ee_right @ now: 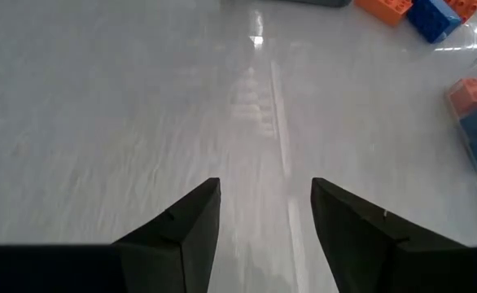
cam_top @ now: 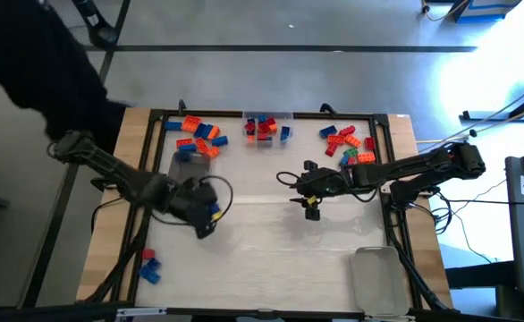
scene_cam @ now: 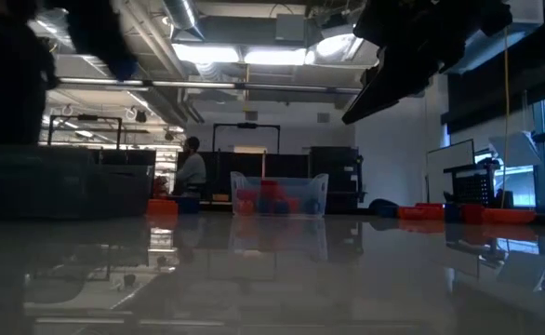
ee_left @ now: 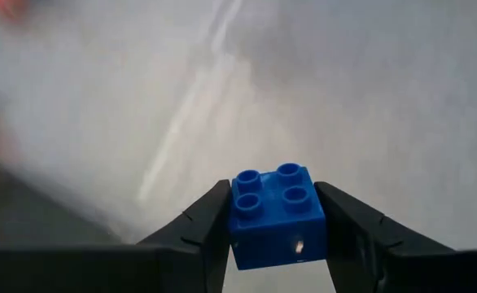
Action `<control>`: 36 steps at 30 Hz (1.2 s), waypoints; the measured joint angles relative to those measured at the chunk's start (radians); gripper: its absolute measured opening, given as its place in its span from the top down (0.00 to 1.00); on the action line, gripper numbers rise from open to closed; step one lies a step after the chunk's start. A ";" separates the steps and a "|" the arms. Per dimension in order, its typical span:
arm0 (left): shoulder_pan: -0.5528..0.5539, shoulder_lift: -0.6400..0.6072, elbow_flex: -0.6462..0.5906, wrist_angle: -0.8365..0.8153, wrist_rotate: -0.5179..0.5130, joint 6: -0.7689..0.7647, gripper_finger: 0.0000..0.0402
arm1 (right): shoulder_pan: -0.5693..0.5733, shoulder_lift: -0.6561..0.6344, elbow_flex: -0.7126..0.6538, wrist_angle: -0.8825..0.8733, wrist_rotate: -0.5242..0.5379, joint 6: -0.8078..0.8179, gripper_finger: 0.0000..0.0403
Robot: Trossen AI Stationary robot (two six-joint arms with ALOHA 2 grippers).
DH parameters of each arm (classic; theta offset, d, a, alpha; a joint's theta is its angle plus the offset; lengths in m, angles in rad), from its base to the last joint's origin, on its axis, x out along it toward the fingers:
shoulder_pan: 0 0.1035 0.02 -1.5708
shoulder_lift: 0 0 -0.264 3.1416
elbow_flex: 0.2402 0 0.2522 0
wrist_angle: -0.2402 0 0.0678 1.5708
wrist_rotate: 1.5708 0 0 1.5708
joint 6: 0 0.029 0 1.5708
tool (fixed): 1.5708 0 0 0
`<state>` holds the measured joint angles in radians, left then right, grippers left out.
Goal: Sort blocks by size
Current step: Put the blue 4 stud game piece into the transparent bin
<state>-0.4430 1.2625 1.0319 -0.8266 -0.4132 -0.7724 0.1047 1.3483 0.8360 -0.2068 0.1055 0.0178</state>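
Left gripper (ee_left: 275,220) clamps a blue 2x2 block (ee_left: 277,213); right gripper (ee_right: 264,213) hangs empty.

I see my left fingers pinching the block's sides, studs showing, above the bare table (cam_top: 271,241) left of centre. Right jaws sit apart over mid-table with nothing between. Remaining blocks: far-left pile (cam_top: 197,136), clear tray (cam_top: 266,127), far-right pile (cam_top: 348,143), and a few at the near-left corner (cam_top: 148,266).

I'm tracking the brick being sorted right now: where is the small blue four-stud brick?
The blue four-stud brick is clamped in the left gripper, over the table's left half, just in front of the left pile of blocks.
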 joint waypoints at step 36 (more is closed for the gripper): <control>0.880 0.498 -0.011 0.977 -0.016 0.856 0.63 | -0.001 0.060 0.002 0.016 0.017 -0.051 0.52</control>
<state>0.4368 1.7603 1.0207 0.1504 -0.4290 0.0838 0.1036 1.4086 0.8379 -0.1904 0.1227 -0.0330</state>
